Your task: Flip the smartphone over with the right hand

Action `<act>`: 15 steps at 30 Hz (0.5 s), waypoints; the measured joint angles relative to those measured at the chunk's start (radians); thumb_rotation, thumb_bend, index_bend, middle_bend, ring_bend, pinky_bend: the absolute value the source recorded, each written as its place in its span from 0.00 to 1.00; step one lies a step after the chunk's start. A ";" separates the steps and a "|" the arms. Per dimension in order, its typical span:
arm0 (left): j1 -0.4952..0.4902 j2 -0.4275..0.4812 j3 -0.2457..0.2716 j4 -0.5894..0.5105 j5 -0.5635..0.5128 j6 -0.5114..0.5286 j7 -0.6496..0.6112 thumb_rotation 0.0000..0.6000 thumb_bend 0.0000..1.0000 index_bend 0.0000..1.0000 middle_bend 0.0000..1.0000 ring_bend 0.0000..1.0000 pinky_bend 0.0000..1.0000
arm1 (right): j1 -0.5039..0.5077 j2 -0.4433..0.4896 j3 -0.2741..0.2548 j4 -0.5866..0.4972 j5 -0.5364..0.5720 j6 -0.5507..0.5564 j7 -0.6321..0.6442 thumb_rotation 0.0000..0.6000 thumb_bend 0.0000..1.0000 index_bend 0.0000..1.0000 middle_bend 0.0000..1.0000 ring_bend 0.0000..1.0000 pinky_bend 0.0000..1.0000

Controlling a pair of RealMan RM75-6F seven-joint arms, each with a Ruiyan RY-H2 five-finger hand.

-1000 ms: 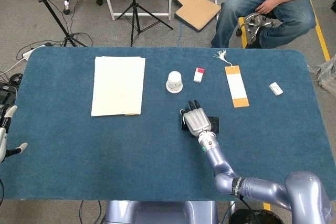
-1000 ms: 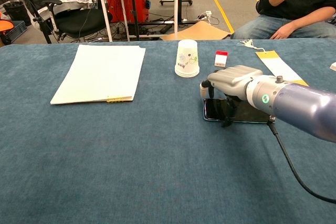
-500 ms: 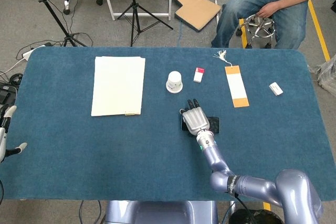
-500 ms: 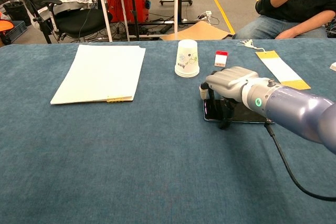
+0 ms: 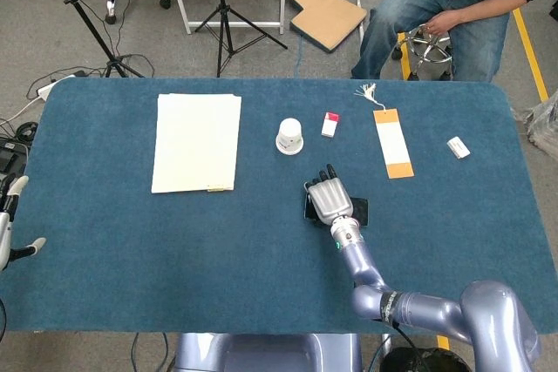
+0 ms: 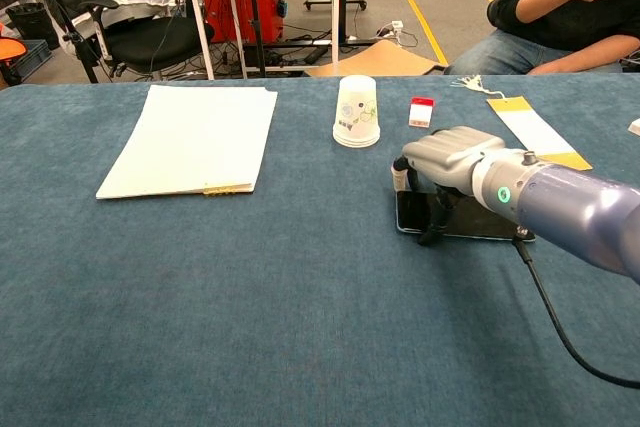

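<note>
No legible text anywhere; paper cup (image 6: 357, 112) print and small red-white box (image 6: 421, 112) label too blurry.

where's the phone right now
The phone lies flat on the table under the right hand, right of centre in the chest view, just in front of the upside-down paper cup.

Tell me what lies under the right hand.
The smartphone lies flat on the blue table beneath the right hand. Its left end is visible, with the fingers straddling the phone near it; whether they grip it cannot be seen.
</note>
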 measured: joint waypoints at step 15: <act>0.005 0.010 0.004 -0.010 0.013 0.010 -0.014 1.00 0.00 0.00 0.00 0.00 0.00 | -0.055 0.074 0.024 -0.170 -0.206 0.053 0.250 1.00 0.10 0.51 0.54 0.21 0.01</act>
